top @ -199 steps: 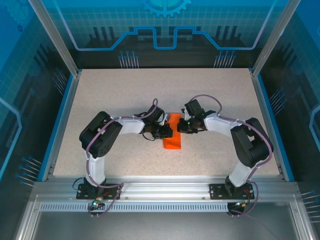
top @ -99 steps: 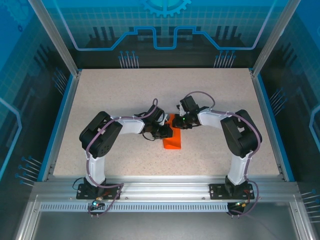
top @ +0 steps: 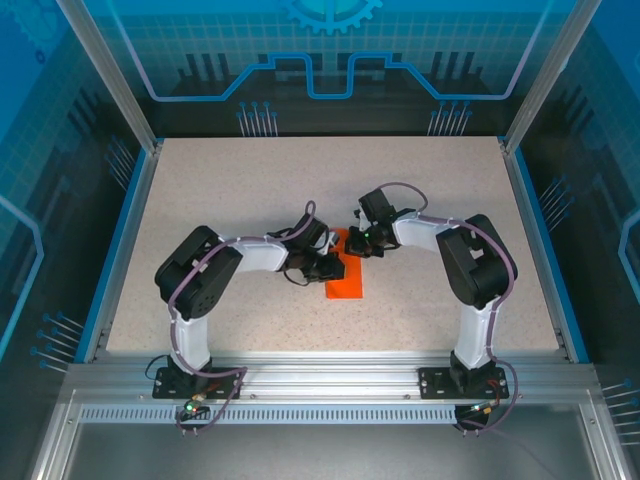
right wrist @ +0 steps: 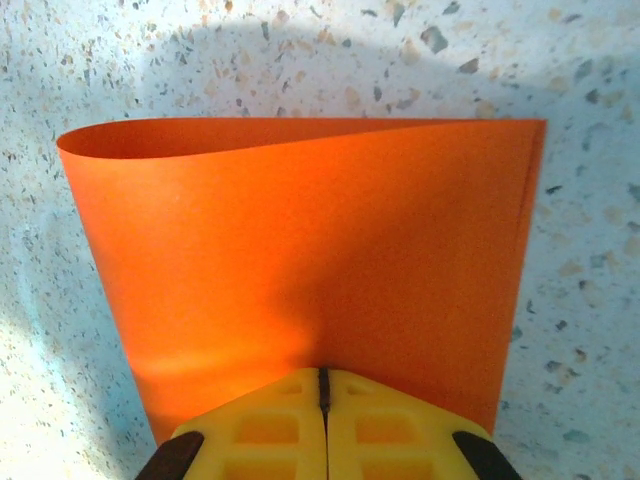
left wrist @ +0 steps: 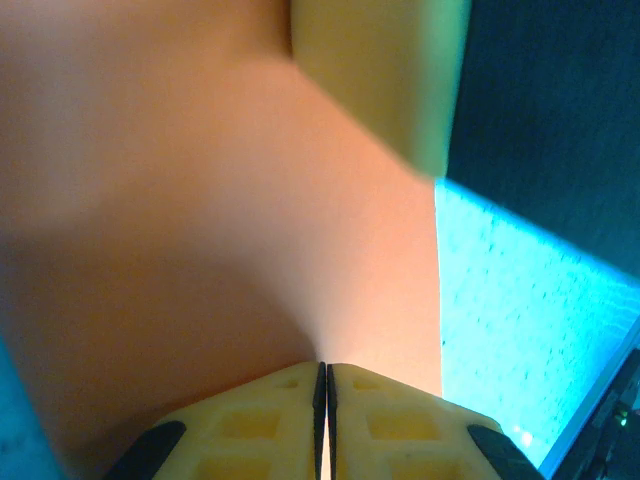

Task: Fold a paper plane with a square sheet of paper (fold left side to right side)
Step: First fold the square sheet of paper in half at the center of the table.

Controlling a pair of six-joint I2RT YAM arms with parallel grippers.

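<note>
Two pincers, left point(left wrist: 322, 372) part open and right point(right wrist: 322, 378) clenched, meet over the square sheet of paper point(right wrist: 310, 270) ahead: light and floppy, so I'd hold its edges.

White arm links, black joints, purple cables

table point(top: 200, 190): speckled beige | blue side rails point(top: 118, 255) | glass walls point(top: 330, 50)

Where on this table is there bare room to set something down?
Bare table runs along the far edge, beyond both arms, and down the left and right sides beside the blue rails. The middle is crowded: the left gripper and right gripper meet over the orange paper, only the right one shut on it.
</note>
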